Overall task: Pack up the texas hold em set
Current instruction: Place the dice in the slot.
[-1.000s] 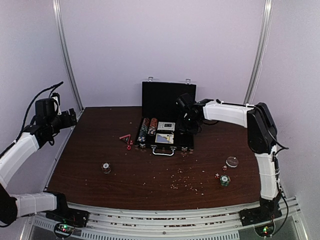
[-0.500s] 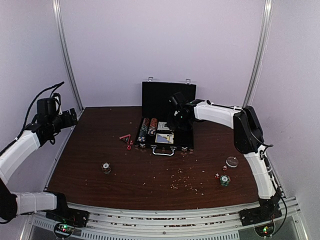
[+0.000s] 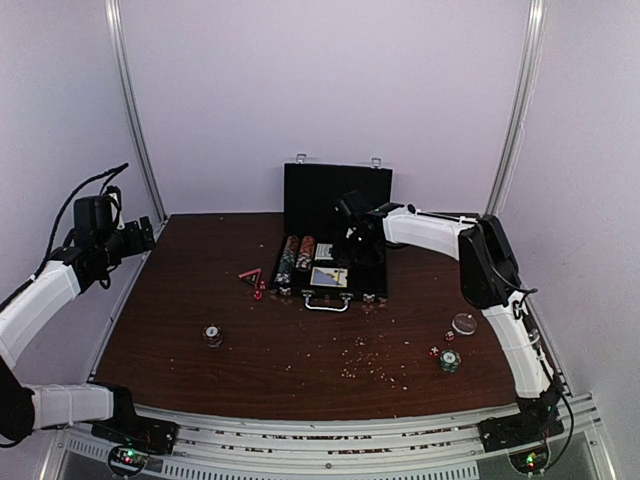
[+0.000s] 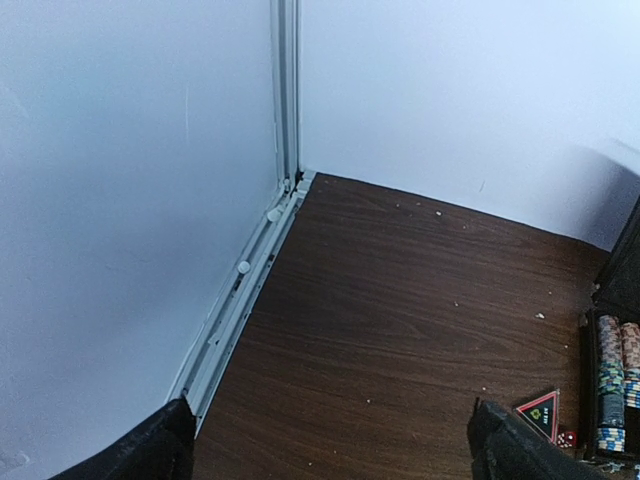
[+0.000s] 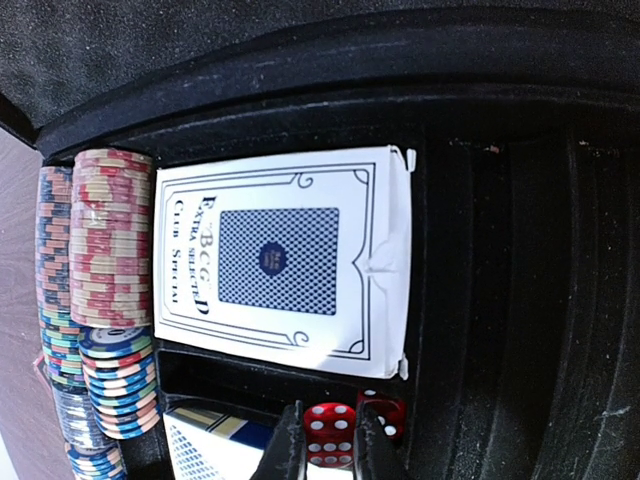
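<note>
The right end effector [image 5: 329,442] is nearly closed. Its two fingers pinch a red die [image 5: 328,424], which looks gripped rather than merely flanked. A second die [image 5: 386,412] lies just beside it at 2 o'clock, down in the dark tray of the case. At 12 o'clock from the held die, the card deck [image 5: 285,262] lies flat in its bay, its long axis running 9 to 3 in the wrist view. The chip rows [image 5: 100,270] fill the slots out at 10 o'clock.

Seen from above, the case [image 3: 335,192] stands open at 12 o'clock on the counter [image 3: 300,340], with its lid upright and its long axis running 9 to 3. The right arm reaches over its tray. The dice pocket therefore seems to lie directly under the fingers. The coming move is probably a short drop and a release, with no sideways travel.

The left end effector [image 4: 335,455] is spread wide and holds nothing. It is raised at the counter's 9 o'clock edge, well apart from the case.

Loose pieces remain on the counter. A chip stack [image 3: 450,360] and loose dice [image 3: 449,336] sit at 4 o'clock, nearer the right arm. A triangular marker [image 3: 250,274] lies near the case at its 9 o'clock, and a small chip [image 3: 213,335] stack stands at 8 o'clock. Both are nearer the left arm.
</note>
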Robot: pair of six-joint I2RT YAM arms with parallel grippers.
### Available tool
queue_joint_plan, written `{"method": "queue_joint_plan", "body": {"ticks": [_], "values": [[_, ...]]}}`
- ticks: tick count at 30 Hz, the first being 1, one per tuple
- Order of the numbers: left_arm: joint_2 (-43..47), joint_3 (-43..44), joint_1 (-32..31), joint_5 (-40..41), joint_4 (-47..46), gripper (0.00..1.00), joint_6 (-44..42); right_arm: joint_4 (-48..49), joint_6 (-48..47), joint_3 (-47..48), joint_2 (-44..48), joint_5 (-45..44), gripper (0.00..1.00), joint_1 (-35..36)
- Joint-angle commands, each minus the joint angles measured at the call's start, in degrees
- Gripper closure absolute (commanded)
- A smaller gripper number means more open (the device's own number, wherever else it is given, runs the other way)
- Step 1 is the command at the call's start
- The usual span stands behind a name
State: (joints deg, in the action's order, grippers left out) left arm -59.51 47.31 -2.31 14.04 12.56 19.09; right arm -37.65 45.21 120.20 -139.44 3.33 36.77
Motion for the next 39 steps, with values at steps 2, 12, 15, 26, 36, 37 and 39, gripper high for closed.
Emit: {"method": "queue_joint_plan", "body": {"ticks": [2, 12, 15, 26, 36, 37, 39], "values": [[0.0, 1.1, -0.2, -0.4, -1.3, 0.02, 0.5, -2.1, -0.4, 1.5, -1.5, -0.9, 0.90, 0.0], [0.5, 0.7, -0.2, -0.4, -1.1, 0.02, 0.5, -0.9, 1.0, 1.5, -2.4, -2.3, 0.90, -0.1], [0.9, 0.5, -0.2, -0.1, -1.0, 0.02, 0.4, -0.7, 1.5, 1.4, -2.8, -2.5, 0.90, -0.1], [1.9, -0.4, -0.2, 0.3, -1.1, 0.02, 0.7, -0.3, 2.6, 1.6, -3.0, -4.9, 0.90, -0.2], [2.3, -0.3, -0.2, 0.3, -0.9, 0.02, 0.5, 1.7, 3.7, 1.5, -3.6, -4.4, 0.90, -0.3], [2.3, -0.3, -0.2, 0.3, -0.8, 0.02, 0.5, 1.5, 3.7, 1.6, -3.6, -4.4, 0.90, -0.3], [2.4, -0.4, -0.2, 0.4, -0.7, 0.02, 0.6, 1.2, 3.6, 1.5, -3.5, -4.7, 0.89, -0.3]]}}
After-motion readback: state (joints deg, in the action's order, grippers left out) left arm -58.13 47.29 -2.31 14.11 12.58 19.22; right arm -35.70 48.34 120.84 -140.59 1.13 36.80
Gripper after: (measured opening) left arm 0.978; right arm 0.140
